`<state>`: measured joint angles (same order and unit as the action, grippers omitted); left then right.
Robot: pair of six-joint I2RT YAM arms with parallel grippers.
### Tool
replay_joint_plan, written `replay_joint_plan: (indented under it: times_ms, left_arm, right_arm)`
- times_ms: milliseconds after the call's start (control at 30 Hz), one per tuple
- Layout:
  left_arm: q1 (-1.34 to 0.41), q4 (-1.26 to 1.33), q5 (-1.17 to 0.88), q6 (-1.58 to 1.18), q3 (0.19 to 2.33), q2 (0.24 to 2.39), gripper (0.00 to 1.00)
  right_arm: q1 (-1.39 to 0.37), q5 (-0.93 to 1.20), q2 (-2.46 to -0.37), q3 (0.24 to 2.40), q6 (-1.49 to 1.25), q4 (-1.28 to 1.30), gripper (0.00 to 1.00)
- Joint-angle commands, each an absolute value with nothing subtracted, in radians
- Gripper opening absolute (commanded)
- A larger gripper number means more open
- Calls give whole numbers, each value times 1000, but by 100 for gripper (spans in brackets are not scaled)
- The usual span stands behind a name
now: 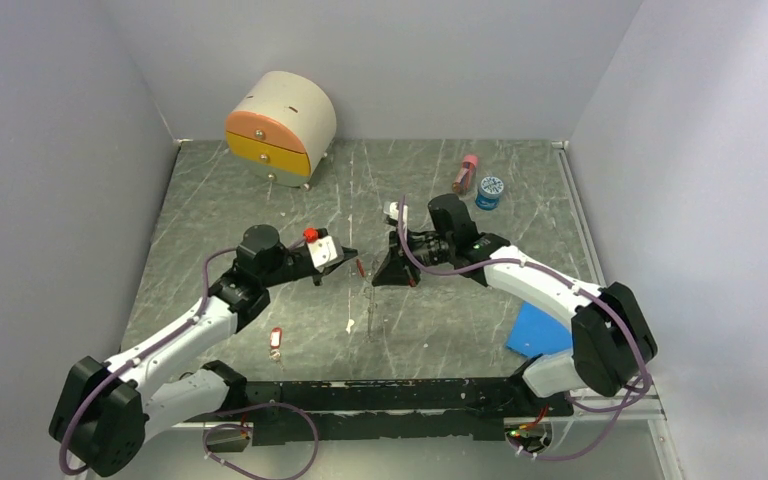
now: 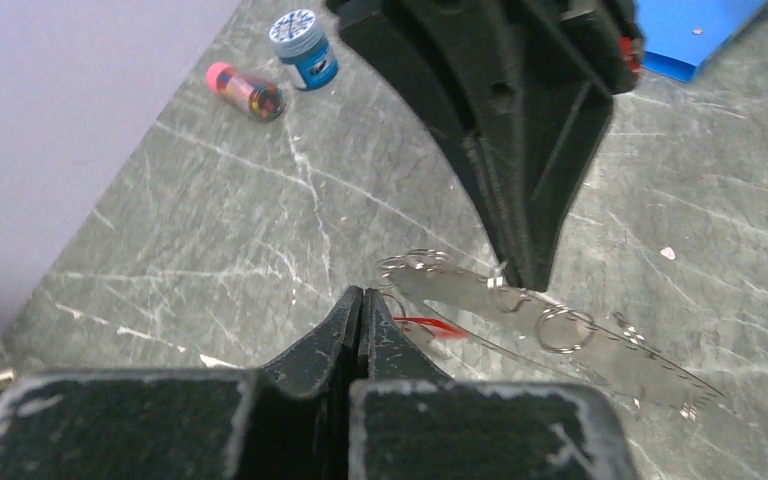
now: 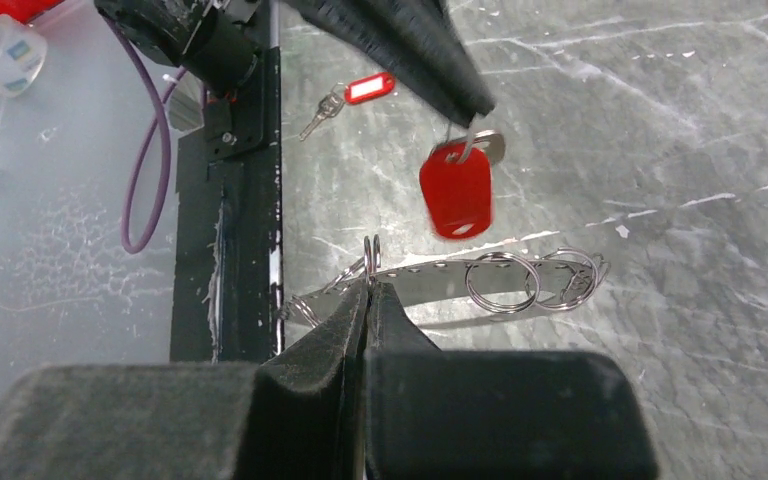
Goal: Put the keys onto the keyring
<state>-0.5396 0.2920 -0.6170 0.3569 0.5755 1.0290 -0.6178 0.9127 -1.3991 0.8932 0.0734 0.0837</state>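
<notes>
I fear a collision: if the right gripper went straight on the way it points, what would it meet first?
Probably the red-tagged key hanging from the left gripper, just beyond the keyring that the right gripper holds; depth is unclear.

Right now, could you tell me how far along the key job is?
No key looks threaded yet. The left pincer holds one red-tagged key near the keyring, which the right pincer pinches. A second key lies on the table.

left fingers (image 2: 332, 338): pressed together | red-tagged key (image 2: 430, 326): at their tips | right fingers (image 2: 532, 200): tip on keyring (image 2: 632, 362)
</notes>
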Motion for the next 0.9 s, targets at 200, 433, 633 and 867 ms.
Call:
replay_joint_plan:
  times_ms: [200,433,633,867]
  left_arm:
    - [-638,343,-613,490,565,1005,3]
    - [-655,338,-588,506,552,997,3]
    - [-655,260,-563,558,548,955,3]
    - [-655,250,-584,559,534,931,3]
  right_arm:
    - [-639,1001,-1430,976,83,44,0]
    - [-638,985,-1416,954,50,3,0]
    - [-637,1005,-1408,940,40,-31,0]
    - [-636,1020,-1427,949,27,-44,0]
